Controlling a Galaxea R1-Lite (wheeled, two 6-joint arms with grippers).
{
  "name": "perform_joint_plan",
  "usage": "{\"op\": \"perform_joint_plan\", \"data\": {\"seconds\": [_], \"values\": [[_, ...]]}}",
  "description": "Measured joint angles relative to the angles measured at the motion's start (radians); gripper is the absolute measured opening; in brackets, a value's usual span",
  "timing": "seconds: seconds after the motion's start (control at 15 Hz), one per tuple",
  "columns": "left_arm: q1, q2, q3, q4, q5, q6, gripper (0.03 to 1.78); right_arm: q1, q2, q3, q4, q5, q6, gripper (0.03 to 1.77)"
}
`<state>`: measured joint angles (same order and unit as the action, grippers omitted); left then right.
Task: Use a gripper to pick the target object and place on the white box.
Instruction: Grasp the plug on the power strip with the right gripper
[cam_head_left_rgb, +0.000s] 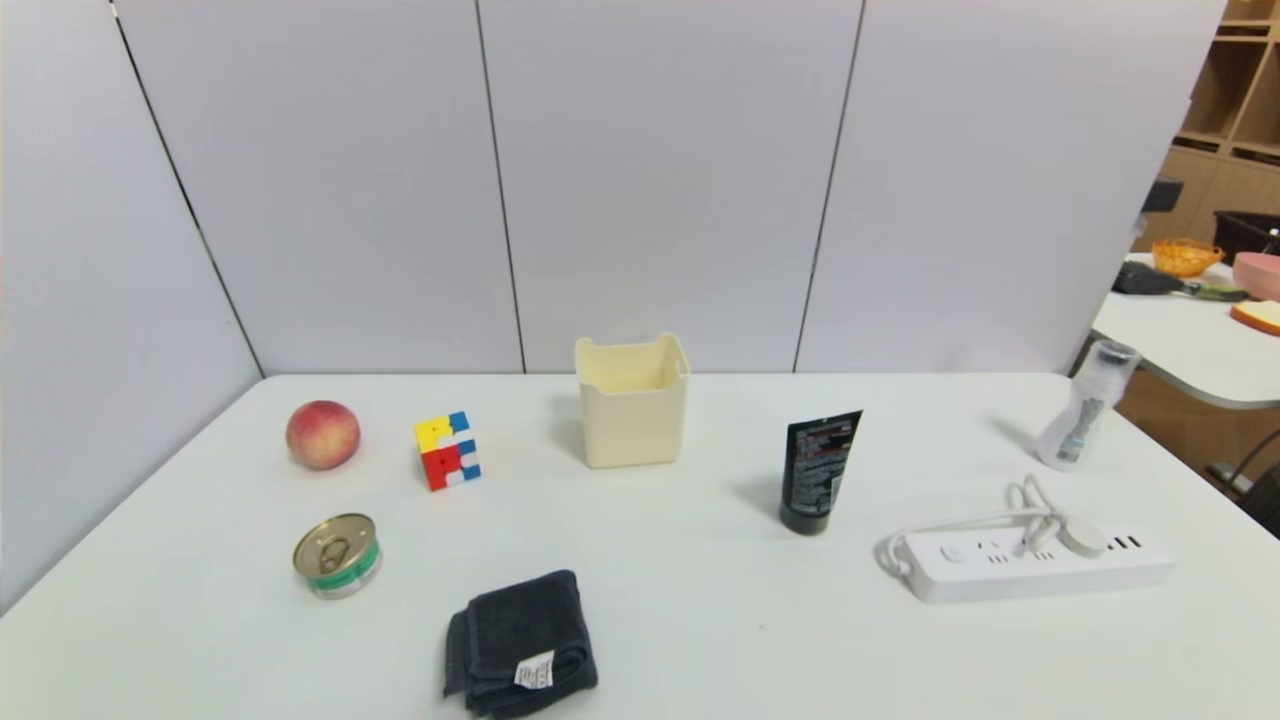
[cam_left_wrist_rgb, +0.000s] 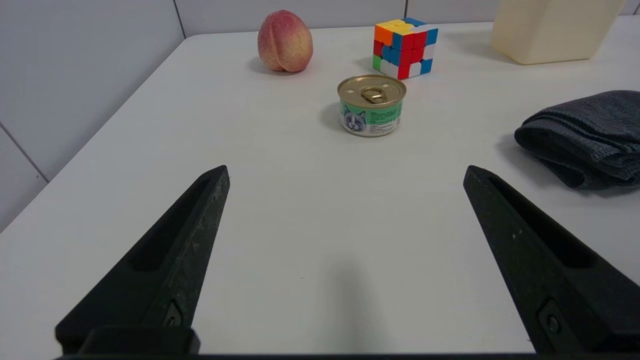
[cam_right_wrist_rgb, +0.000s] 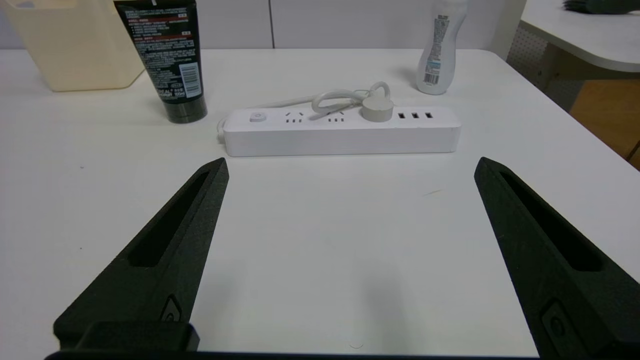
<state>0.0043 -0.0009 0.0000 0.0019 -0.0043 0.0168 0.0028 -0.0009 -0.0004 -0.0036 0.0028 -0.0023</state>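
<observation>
Your right end effector (cam_right_wrist_rgb: 350, 167) is spread wide and empty, hanging over the desk (cam_right_wrist_rgb: 325, 250) short of the power strip (cam_right_wrist_rgb: 340, 131). Come down across its narrow width, clear of the cord, then carry it to the white box (cam_head_left_rgb: 632, 413). Left end effector (cam_left_wrist_rgb: 345, 175) idles, also released.

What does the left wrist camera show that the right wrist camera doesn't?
Only the left wrist view: peach, puzzle cube, cat-food can, dark towel, open left gripper.
Only the right wrist view: power strip, black tube, white bottle, open right gripper.
Both: white box, table.
</observation>
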Motion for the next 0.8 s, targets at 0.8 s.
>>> {"op": "perform_joint_plan", "data": {"seconds": [0.8], "values": [[0.000,0.000,0.000,0.000,0.000,0.000,1.69,-0.001,0.079,-0.089,0.147,-0.004,0.006,1.70]]}}
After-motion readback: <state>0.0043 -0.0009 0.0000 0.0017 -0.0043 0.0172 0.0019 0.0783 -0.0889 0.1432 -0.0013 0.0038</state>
